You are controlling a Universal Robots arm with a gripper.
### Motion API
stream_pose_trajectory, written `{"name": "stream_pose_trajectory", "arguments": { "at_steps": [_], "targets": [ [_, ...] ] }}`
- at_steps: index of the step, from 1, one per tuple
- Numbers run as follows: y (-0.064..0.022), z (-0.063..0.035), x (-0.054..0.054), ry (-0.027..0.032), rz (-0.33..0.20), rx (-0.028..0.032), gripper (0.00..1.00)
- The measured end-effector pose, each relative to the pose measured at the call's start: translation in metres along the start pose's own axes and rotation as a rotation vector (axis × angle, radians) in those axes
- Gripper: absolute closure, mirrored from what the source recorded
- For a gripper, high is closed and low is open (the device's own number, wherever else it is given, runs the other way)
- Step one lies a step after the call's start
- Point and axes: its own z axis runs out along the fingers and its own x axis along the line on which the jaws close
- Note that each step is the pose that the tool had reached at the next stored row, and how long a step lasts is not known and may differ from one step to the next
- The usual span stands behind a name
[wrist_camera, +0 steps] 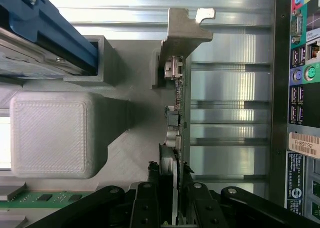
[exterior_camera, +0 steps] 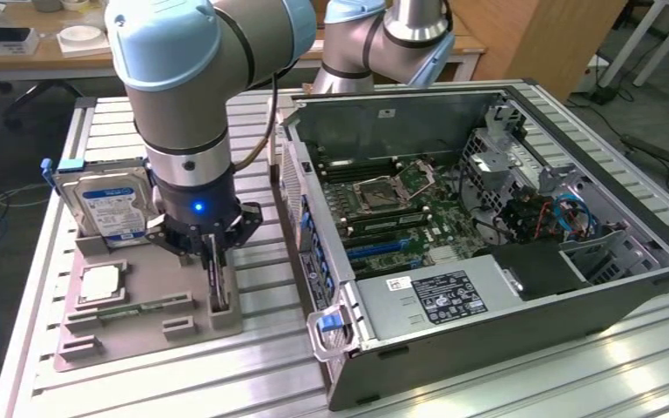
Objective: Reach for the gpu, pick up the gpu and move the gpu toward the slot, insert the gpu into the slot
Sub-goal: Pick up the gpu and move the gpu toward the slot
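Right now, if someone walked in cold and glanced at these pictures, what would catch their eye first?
The big pale-blue robot arm dominates the exterior view's left. Its gripper reaches down and is closed around the gpu, which stands on edge in a gray fixture tray. On the exterior view's right lies an open computer case with its green motherboard exposed.

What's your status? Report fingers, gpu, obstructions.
Gripper down, fingers shut on gpu edge. Card upright in tray holder, not lifted. Computer case alongside, apart.
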Motion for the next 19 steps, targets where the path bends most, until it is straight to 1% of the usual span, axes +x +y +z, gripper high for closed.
{"name": "stream_pose_trajectory", "arguments": {
  "at_steps": [2,4,19],
  "targets": [
    [0.0001,-0.0023,0.000,0.0000,0.000,-0.0004,0.73],
    [0.0004,-0.0085,0.000,0.0001,0.000,-0.0003,0.73],
    [0.0035,-0.0768,0.000,0.0002,0.000,-0.0003,0.73]
  ]
}}
